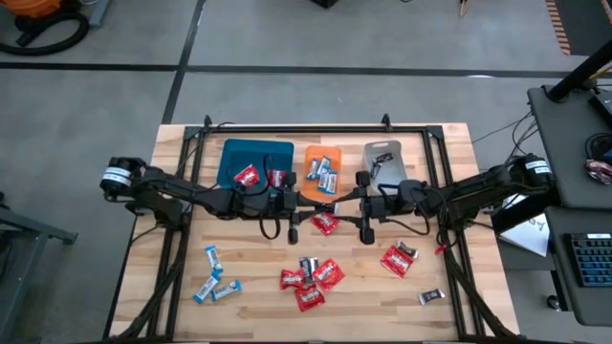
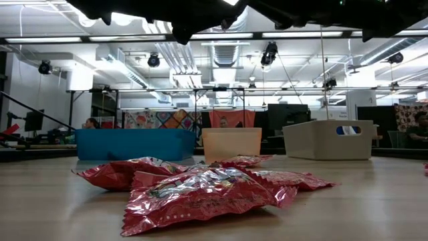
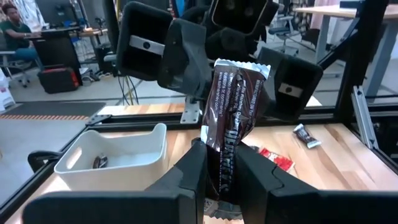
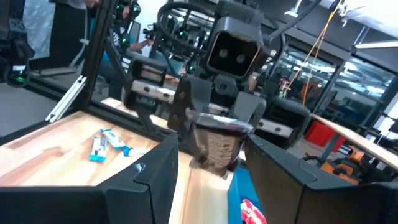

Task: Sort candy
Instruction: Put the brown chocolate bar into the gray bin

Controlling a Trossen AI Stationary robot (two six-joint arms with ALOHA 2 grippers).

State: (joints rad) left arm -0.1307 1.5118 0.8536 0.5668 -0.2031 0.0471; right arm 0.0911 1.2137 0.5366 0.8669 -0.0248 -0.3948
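A dark brown candy (image 3: 228,124) is clamped in the left pincer (image 3: 219,180) above the tabletop (image 1: 258,306) centre; the right pincer (image 4: 208,165), opposite, is held partly open.

the dark brown candy wrapper (image 3: 229,124) carries pale lettering running along its length, including the name HERSHEY'S. the shiny red wrappers (image 2: 200,191) show print too crumpled to read. the white paper (image 1: 529,227) by the table's right edge bears a dark mark that cannot be read.
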